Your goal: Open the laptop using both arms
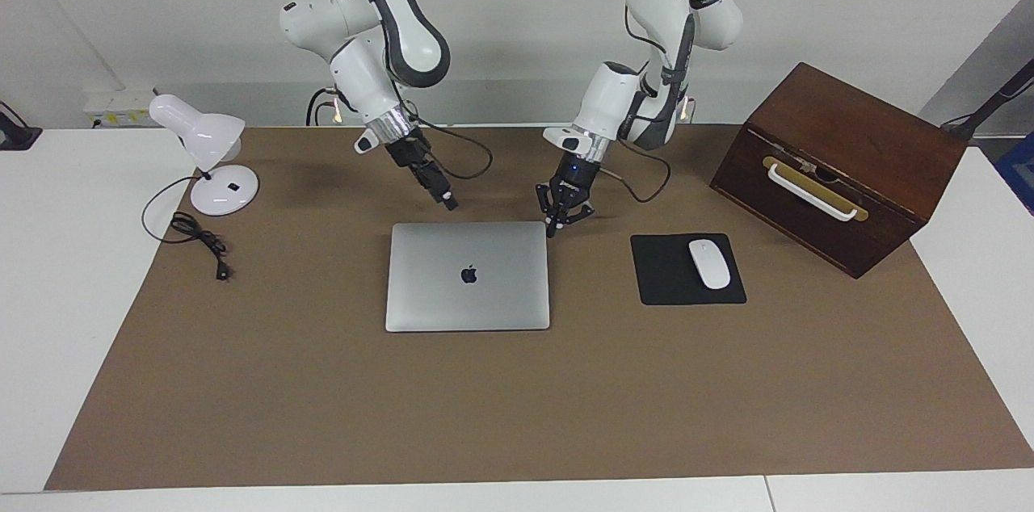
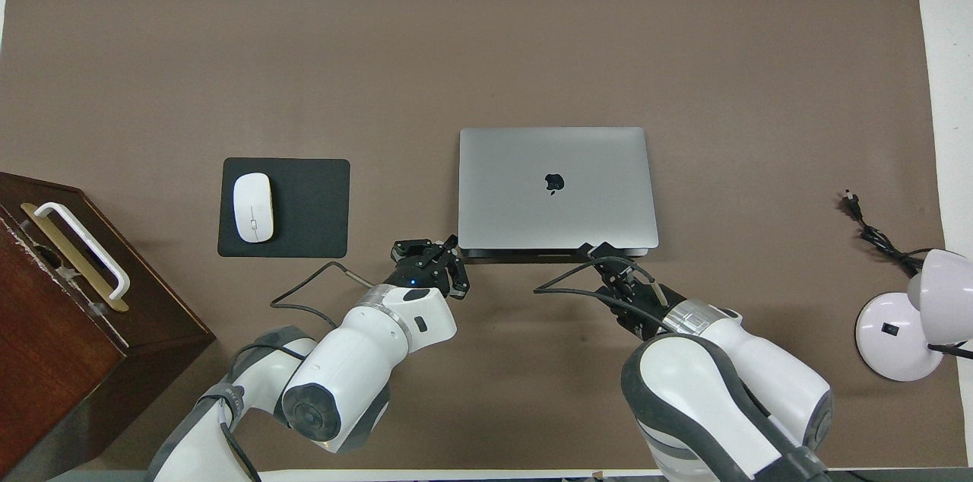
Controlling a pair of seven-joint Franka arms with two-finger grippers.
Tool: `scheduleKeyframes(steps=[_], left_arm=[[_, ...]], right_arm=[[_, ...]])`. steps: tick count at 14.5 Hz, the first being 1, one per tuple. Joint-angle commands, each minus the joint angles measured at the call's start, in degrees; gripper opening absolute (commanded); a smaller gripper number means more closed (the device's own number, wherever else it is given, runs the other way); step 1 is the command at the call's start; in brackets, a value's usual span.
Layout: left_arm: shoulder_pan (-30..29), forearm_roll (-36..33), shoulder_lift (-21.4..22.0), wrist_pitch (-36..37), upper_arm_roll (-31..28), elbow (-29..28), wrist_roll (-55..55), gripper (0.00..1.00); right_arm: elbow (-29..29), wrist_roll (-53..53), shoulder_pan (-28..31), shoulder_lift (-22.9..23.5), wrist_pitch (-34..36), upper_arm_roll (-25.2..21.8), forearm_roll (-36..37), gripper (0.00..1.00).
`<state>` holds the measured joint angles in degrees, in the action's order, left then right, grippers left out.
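The laptop (image 1: pixel 468 276) is lying closed and flat on the brown mat (image 1: pixel 517 415) that is covering the middle of the worktop (image 1: pixel 48 294), with its dark logo facing up.

The left gripper (image 1: pixel 552 233) is hanging at the laptop's corner nearest the robots, toward the left arm's end of the worktop. Its fingertips are meeting, so it is closed on nothing, and whether the tips are touching the lid or the mat just beside it is not clear. In the overhead view this gripper (image 2: pixel 454 241) is sitting right at that same corner.

The right gripper (image 1: pixel 450 203) is pointing down at a slant over the mat just beside the laptop's edge nearest the robots, a little above it. I cannot tell whether it is open or closed. From overhead its tip (image 2: pixel 598 248) is overlapping that edge.

A white mouse (image 1: pixel 708 262) is resting on a black mouse pad (image 1: pixel 674 286) toward the left arm's end, with a wooden box (image 1: pixel 840 165) near it. A white desk lamp (image 1: pixel 206 161) is standing at the right arm's end, its black cord (image 1: pixel 198 241) trailing on the mat.
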<state>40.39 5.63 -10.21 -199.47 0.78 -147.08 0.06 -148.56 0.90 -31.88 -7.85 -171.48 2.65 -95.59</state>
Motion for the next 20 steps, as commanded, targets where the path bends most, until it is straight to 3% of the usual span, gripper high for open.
scheduleKeyframes(steps=[1,12,15,20], left_arm=[[1.3,0.7,-3.0,-1.3,-1.1,2.7,1.2,0.00],[1.4,0.5,-6.8,-1.3,-1.2,5.2,2.7,0.00],[1.4,0.5,-6.8,-1.3,-1.2,5.3,3.5,0.00],[1.4,0.5,-6.8,-1.3,-1.2,5.2,3.6,0.00]], right_arm=[[2.0,3.5,0.8,1.9,-0.6,0.1,-2.5,1.00],[9.6,7.8,1.6,10.4,-0.6,0.0,-6.9,1.00],[11.3,11.4,1.7,11.1,-0.6,0.0,-10.7,1.00],[12.8,11.8,2.3,11.7,-0.6,-0.1,-11.1,1.00]])
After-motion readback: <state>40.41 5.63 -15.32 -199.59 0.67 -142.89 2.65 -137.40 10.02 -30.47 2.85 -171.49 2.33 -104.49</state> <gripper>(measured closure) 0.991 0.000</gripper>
